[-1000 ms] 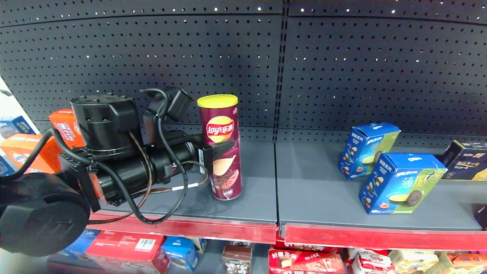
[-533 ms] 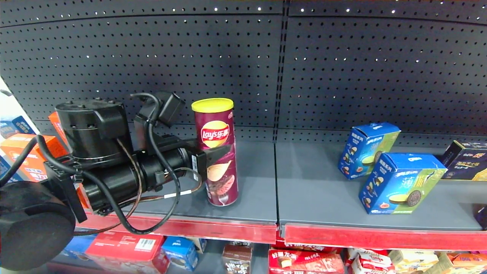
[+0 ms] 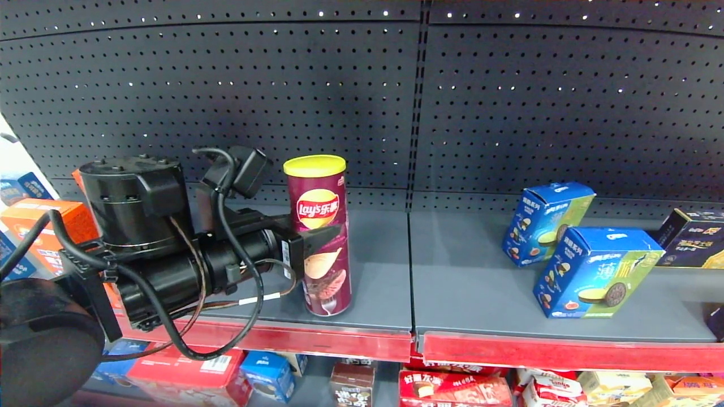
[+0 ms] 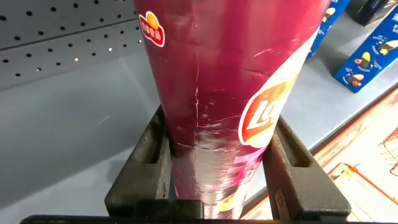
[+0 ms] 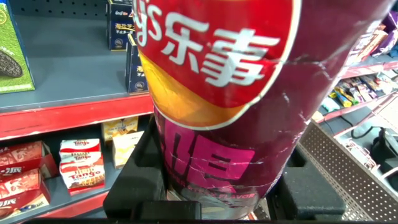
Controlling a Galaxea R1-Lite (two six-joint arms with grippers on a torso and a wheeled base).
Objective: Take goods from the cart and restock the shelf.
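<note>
A maroon chips can (image 3: 317,234) with a yellow lid stands upright over the grey shelf (image 3: 373,294), its base near the front edge. My left gripper (image 3: 318,240) is shut on its middle, and in the left wrist view the can (image 4: 224,93) sits between the fingers (image 4: 152,165) of the left gripper (image 4: 224,183). I cannot tell whether the base touches the shelf. My right gripper (image 5: 224,190) is shut on a second maroon chips can (image 5: 230,93), held away from the shelf.
Two blue cookie boxes (image 3: 547,222) (image 3: 597,271) and a dark box (image 3: 693,237) stand on the shelf's right half. Orange boxes (image 3: 34,226) sit left of the arm. Below the red shelf edge (image 3: 271,337) lie more goods. A wire cart wall (image 5: 348,177) is beside the right gripper.
My left arm has drawn the held can leftwards and lower, toward the shelf's front edge. The boxes have not moved.
</note>
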